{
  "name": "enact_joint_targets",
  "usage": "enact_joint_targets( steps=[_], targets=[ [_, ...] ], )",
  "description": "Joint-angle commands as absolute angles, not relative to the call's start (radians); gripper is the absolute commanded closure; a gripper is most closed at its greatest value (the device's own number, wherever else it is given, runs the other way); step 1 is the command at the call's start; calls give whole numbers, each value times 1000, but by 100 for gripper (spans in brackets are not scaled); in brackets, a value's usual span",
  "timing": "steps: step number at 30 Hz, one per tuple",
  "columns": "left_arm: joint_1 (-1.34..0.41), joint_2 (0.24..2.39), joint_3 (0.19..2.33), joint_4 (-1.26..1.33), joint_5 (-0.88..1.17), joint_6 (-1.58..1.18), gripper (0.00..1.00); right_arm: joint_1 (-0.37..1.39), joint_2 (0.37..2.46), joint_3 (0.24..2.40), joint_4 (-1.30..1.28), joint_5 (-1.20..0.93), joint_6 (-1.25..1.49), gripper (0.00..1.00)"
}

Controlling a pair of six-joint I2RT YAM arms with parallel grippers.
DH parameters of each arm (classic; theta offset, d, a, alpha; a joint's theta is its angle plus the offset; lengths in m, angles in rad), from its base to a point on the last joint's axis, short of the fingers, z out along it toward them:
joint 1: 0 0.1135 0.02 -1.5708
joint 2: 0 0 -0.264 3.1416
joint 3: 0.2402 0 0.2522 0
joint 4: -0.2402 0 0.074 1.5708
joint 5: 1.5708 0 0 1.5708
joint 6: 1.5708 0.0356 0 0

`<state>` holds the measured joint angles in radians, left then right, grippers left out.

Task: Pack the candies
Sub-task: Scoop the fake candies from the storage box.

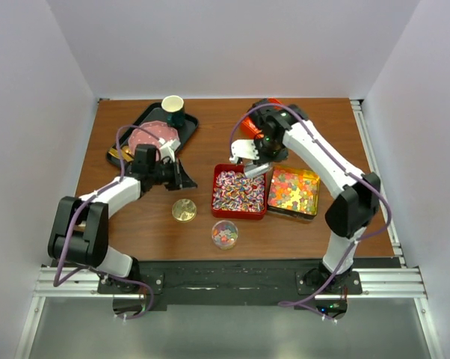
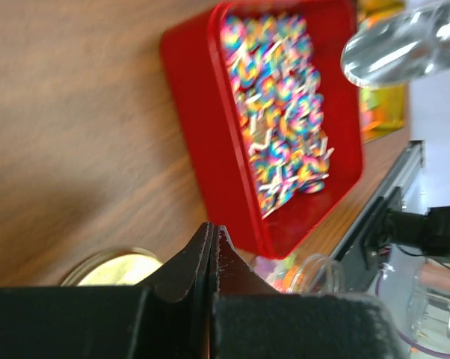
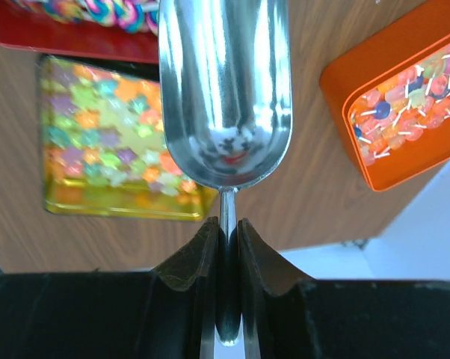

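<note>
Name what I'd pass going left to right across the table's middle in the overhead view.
Gold lid → red tin → yellow tin.

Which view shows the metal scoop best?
Right wrist: the scoop fills the frame, its handle pinched between the fingers. Top external shows it small, at the far edge of the red tray. Left wrist catches only a blurred part.

Rainbow-swirl candies fill a red tray; seemingly star-shaped jellies fill the gold tin.
</note>
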<state>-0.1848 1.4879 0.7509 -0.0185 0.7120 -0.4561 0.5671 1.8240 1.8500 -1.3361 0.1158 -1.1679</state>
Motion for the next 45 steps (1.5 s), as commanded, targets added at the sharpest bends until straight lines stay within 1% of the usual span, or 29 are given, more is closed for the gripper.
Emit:
enact_joint_targets(
  steps=[1,6,10,18,25,30,36,40,45],
  targets=[
    [-236,1424,692,-40,649,-402,100,630,1864,1901,-1368,354,-1250,100],
    [-317,1404,623,-14,627,-440,100,681,1905,1888,-1321,498,-1285,100],
    [-356,1439,621,32,623,-457,100,707,1924,1859,-1276,586,-1328,100],
    [-397,1514,627,98,630,-506,100,770,1901,1703,-1172,680,-1434,100],
    [-416,1552,620,153,658,-534,100,799,1902,1637,-1180,666,-1421,100],
    [-423,1568,592,222,687,-541,100,833,1951,1707,-1301,577,-1286,100],
    [-425,1588,606,255,712,-546,100,880,1948,1695,-1321,543,-1223,100],
    [-429,1603,614,275,726,-546,100,900,1968,1758,-1373,486,-1151,100],
    [-430,1595,624,253,721,-535,100,904,1950,1753,-1339,546,-1167,100]
  ],
)
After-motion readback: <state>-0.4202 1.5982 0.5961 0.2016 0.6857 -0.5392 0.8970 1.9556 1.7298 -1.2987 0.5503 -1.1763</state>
